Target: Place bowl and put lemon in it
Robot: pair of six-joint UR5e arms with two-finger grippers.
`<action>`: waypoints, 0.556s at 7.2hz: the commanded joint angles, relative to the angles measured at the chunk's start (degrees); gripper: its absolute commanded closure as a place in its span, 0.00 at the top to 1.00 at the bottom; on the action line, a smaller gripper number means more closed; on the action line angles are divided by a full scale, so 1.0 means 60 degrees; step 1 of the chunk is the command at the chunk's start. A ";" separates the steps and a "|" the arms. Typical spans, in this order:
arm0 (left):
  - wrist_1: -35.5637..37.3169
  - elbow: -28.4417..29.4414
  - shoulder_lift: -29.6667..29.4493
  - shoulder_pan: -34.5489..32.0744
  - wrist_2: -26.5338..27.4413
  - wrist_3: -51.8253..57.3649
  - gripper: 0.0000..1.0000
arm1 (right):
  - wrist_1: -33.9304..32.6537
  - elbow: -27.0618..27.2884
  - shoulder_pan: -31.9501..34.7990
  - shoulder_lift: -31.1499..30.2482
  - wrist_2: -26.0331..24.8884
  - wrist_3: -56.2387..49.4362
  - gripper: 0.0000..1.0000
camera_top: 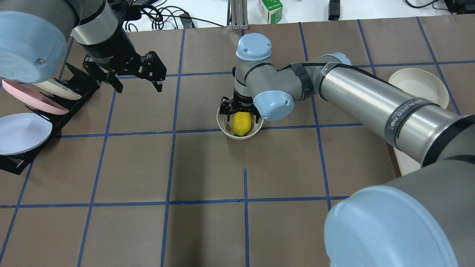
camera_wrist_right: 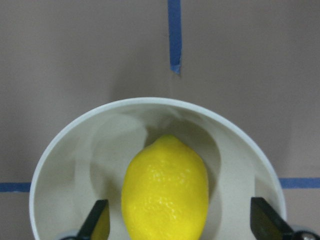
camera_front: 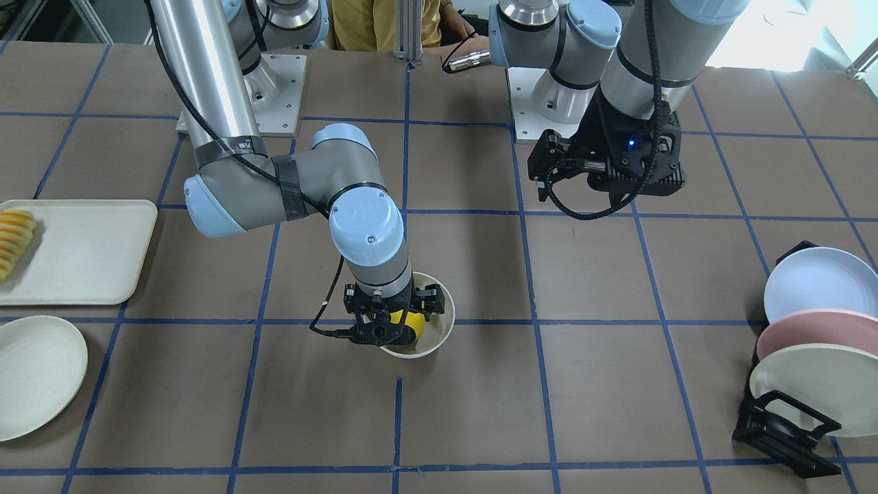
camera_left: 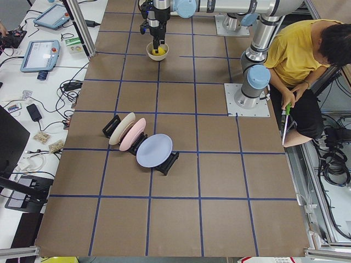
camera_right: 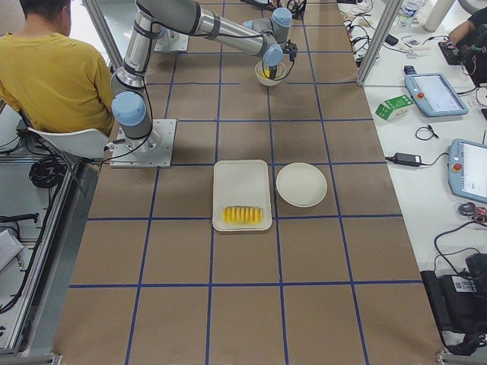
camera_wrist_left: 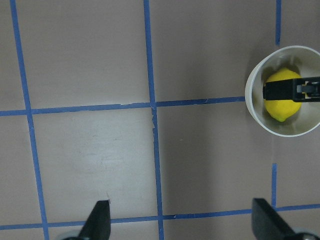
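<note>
The off-white bowl (camera_front: 444, 317) stands upright near the table's middle, with the yellow lemon (camera_front: 413, 321) lying inside it. My right gripper (camera_front: 394, 328) hangs straight down over the bowl, its fingers spread wide on either side of the lemon without touching it. In the right wrist view the lemon (camera_wrist_right: 165, 185) lies in the bowl (camera_wrist_right: 90, 150) between the open fingertips (camera_wrist_right: 100, 220). My left gripper (camera_top: 138, 83) is open and empty, held above the table well to the side. Its wrist view shows the bowl (camera_wrist_left: 256, 117) and the lemon (camera_wrist_left: 282, 102) at the right edge.
A black rack with three plates (camera_front: 809, 357) stands on my left side (camera_top: 29, 111). A cream tray (camera_front: 89, 254) with orange-yellow sliced food (camera_front: 14, 240) and an off-white plate (camera_front: 34, 374) lie on my right side. A person in yellow (camera_left: 296, 49) sits behind the bases.
</note>
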 commanded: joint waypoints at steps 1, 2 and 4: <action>0.0000 -0.0013 0.0002 0.0000 -0.0024 0.0000 1.00 | 0.0335 -0.0130 -0.0073 -0.0593 -0.0268 -0.0007 1.00; 0.0000 -0.0013 0.0016 0.0000 -0.0039 0.0000 1.00 | 0.0787 -0.0218 -0.0320 -0.0986 -0.0283 -0.0225 1.00; -0.0015 -0.0013 0.0017 -0.0014 -0.0053 -0.0015 1.00 | 0.1812 -0.0263 -0.1502 -0.1879 -0.0415 -0.1466 1.00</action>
